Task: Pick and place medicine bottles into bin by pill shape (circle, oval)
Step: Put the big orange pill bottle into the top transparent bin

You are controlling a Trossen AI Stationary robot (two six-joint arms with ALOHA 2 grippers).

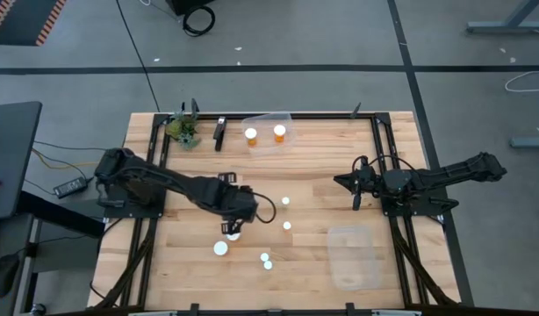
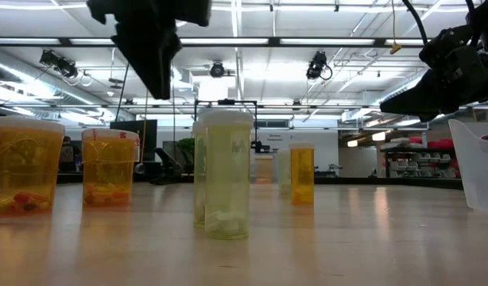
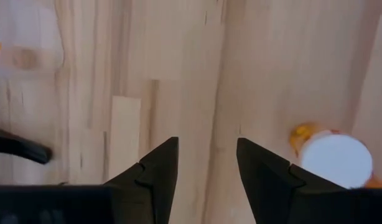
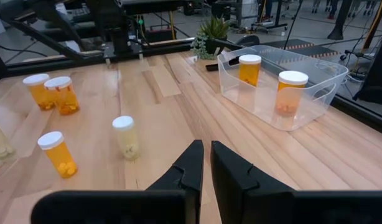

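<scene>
Left gripper: fingers moderately apart, nothing between them, bare wood in the gap; an orange-bodied medicine bottle with white cap sits just beside one finger, not touching as far as I can tell; in the high view the left gripper hangs low-centre-left of the light wooden table, over the loose bottles.

Right gripper: fingers nearly closed, thin slit, holding nothing; in the high view it sits mid-right, well apart from every bottle.

Bottles, high view: two orange ones stand in the clear plastic bin at upper centre; white caps on the table at centre, lower centre. Right wrist view shows two orange bottles touching side by side, one orange alone, two pale bottles.

Second clear bin: lower right, nothing in it.

Room: two white-capped bottles between the two grippers, open wood between centre caps and the lower-right bin; black frame rails run along the table's sides; small green plant and a black object at the upper-left edge.
</scene>
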